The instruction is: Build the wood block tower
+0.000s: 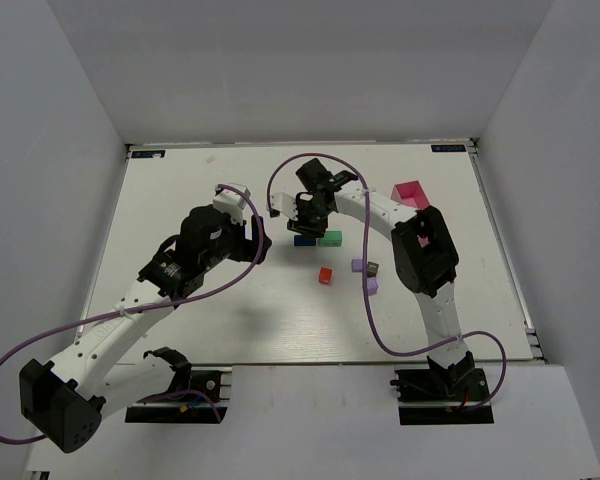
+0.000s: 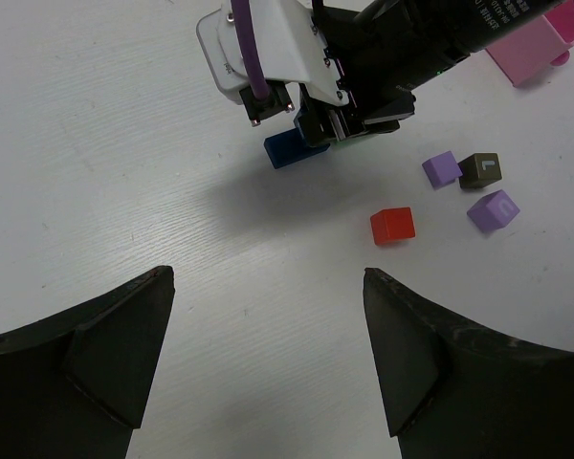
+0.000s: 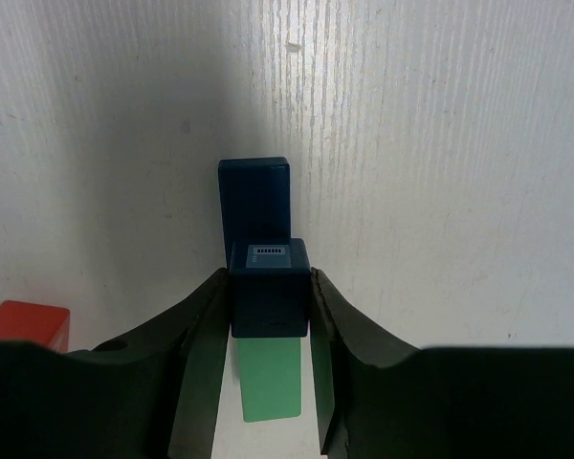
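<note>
The right hand [image 3: 268, 320], clamped on a small dark-blue wooden cube [image 3: 268, 279], hangs over where the flat blue wooden block [image 3: 254, 196] meets the flat green wooden block [image 3: 271, 382].

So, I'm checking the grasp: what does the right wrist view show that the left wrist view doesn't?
Only right wrist: a dark blue cube clamped between the right fingers. Only left wrist: two purple blocks, the dark block, the pink tray and the open left fingers. Both: the red block and the long blue block.
</note>
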Action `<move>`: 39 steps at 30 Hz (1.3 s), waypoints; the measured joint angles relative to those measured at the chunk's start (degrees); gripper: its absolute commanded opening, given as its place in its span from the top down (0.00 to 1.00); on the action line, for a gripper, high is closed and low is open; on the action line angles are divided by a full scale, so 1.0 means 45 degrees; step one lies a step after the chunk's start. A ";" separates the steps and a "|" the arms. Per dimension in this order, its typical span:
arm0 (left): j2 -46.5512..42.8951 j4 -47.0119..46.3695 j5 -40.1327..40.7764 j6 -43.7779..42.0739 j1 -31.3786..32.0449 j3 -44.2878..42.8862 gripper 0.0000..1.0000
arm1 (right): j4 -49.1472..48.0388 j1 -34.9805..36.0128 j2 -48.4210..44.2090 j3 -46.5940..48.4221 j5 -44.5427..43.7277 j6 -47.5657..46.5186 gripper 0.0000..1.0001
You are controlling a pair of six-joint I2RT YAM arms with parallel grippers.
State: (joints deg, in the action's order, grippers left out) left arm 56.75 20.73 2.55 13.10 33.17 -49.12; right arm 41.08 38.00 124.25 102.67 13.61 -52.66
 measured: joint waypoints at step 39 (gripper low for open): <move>0.0000 0.0000 0.0000 0.0000 0.0000 0.0000 0.09 | -0.0010 0.0000 0.0194 -0.0019 0.0005 -0.0379 0.26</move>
State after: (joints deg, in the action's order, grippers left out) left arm 56.75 20.73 2.55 13.10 33.17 -49.12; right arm 41.04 38.00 125.12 102.59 13.63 -54.37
